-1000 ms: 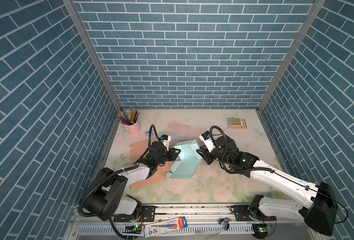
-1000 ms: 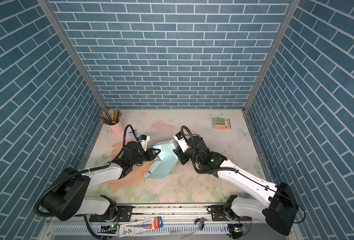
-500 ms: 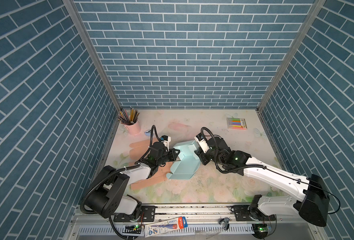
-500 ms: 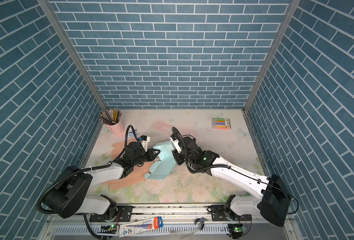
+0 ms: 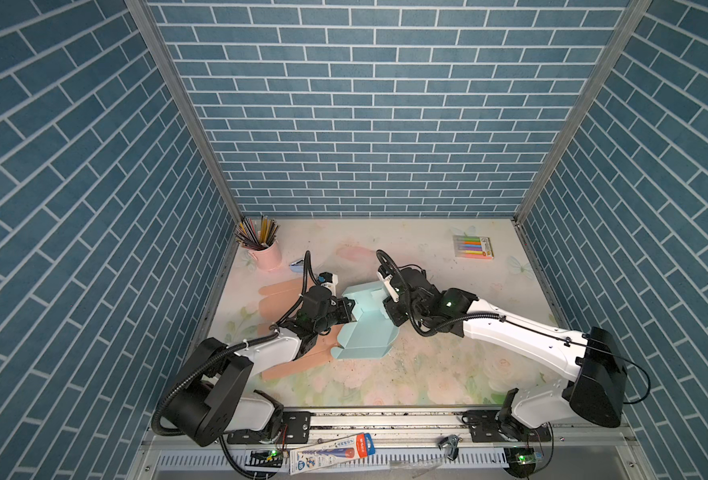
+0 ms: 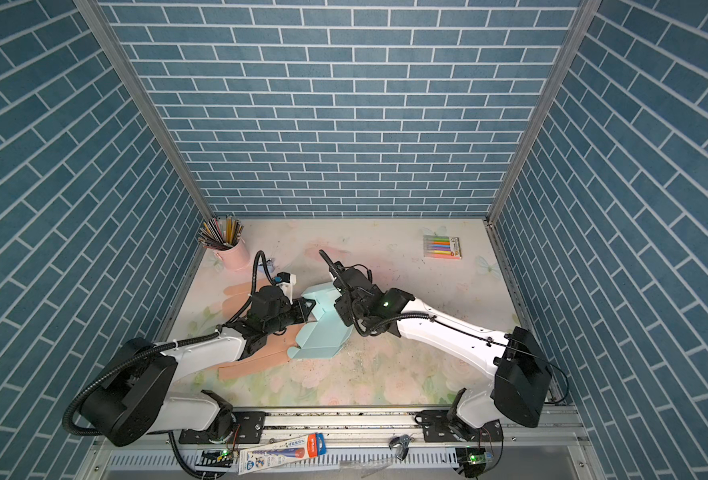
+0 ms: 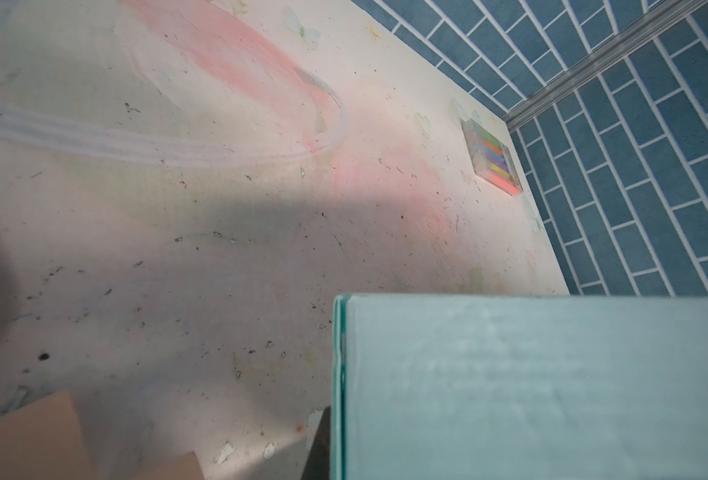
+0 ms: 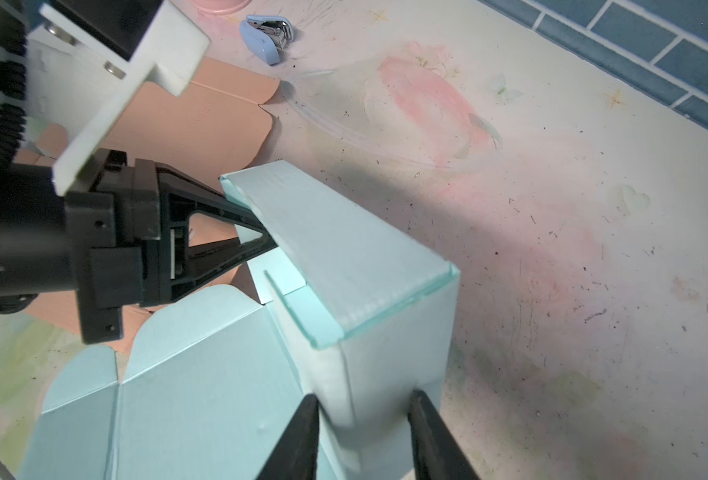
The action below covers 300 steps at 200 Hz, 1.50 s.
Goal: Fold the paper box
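Right now I see the left gripper (image 8: 260,240) pinched tight on a side wall of the teal paper box (image 5: 364,332). The box sits half folded mid-table (image 5: 427,365), partly over a peach card sheet (image 5: 285,370). The right gripper (image 8: 363,399) straddles the box's upright end, jaws apart; I cannot tell whether it grips.

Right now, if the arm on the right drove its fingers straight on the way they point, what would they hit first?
The light blue paper box. In the right wrist view the right arm's fingers point at its upright end and stand either side of it, so they would probably press into that wall at once.
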Each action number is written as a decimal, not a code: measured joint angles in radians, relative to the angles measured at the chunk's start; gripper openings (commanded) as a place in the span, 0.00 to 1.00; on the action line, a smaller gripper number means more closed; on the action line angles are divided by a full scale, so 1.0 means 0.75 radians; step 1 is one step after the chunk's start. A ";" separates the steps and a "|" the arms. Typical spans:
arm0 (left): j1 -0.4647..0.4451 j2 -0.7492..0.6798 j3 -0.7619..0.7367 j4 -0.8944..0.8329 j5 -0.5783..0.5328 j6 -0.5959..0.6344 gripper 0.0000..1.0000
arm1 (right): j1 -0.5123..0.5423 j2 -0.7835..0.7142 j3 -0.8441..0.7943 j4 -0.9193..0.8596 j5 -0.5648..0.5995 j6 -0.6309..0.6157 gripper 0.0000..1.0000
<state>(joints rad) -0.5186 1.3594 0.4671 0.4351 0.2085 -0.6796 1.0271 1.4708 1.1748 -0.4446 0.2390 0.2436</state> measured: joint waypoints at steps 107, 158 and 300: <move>-0.058 -0.050 -0.015 -0.046 -0.140 -0.037 0.00 | 0.102 0.217 0.217 -0.235 0.338 0.101 0.34; -0.100 -0.151 -0.061 -0.104 -0.185 -0.064 0.00 | 0.143 0.276 0.263 -0.310 0.466 0.161 0.32; -0.221 -0.164 -0.065 -0.065 -0.220 -0.138 0.00 | 0.169 0.315 0.277 -0.470 0.759 0.390 0.12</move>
<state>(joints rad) -0.6846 1.2362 0.4187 0.3866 0.0433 -0.7834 1.1538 1.7069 1.3823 -0.7971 0.8082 0.5358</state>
